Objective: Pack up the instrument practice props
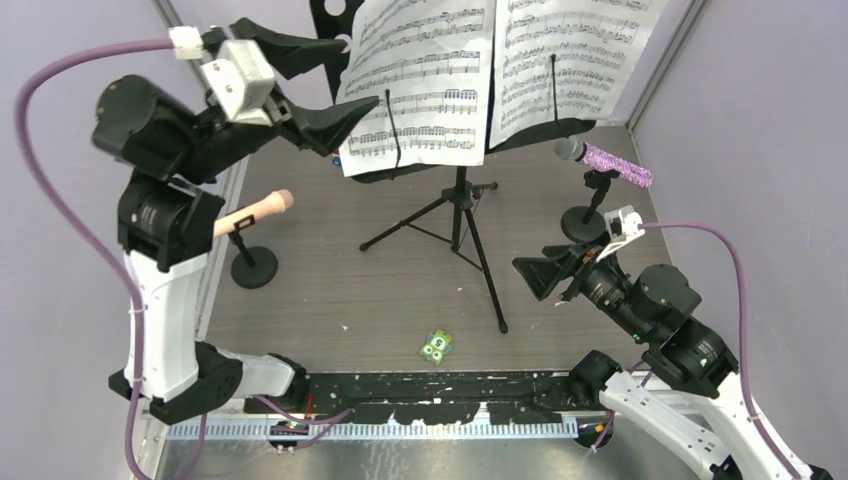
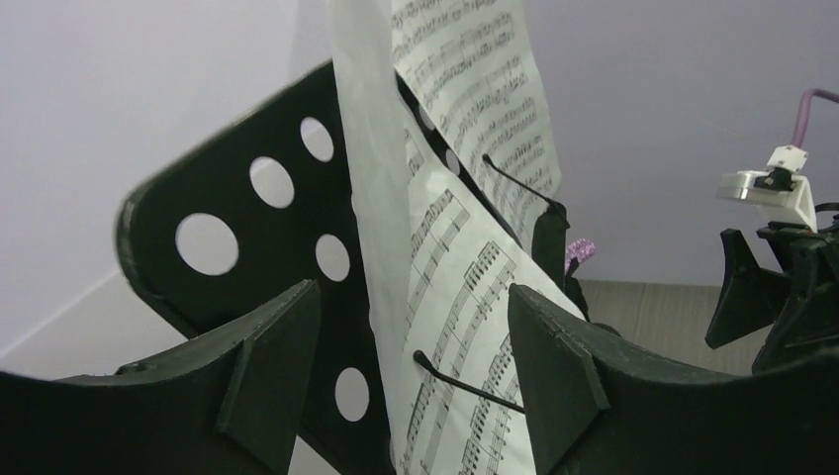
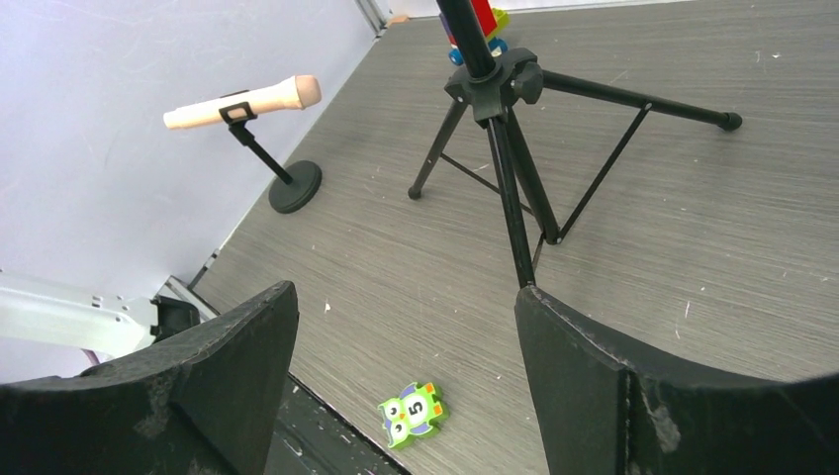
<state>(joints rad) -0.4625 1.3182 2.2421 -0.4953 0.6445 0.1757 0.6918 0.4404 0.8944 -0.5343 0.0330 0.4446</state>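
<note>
The black perforated music desk [image 1: 328,22] stands on tripod legs [image 1: 462,225] at the back middle. It holds two white sheet-music pages [image 1: 425,80], each under a wire clip. My left gripper [image 1: 355,72] is open, with its jaws on either side of the desk's left edge and the left page [image 2: 450,287]. The beige microphone [image 1: 255,212] rests on its round-based mount [image 1: 253,268] at the left. The purple-glitter microphone [image 1: 612,160] rests on its mount [image 1: 585,222] at the right. My right gripper [image 1: 530,278] is open and empty, low, to the right of the tripod [image 3: 505,158].
A small green owl piece [image 1: 437,347] lies near the front edge and shows between the right fingers [image 3: 414,416]. A red-blue toy [image 3: 477,25] sits behind the tripod. Purple walls close in on both sides. A black rail runs along the near edge.
</note>
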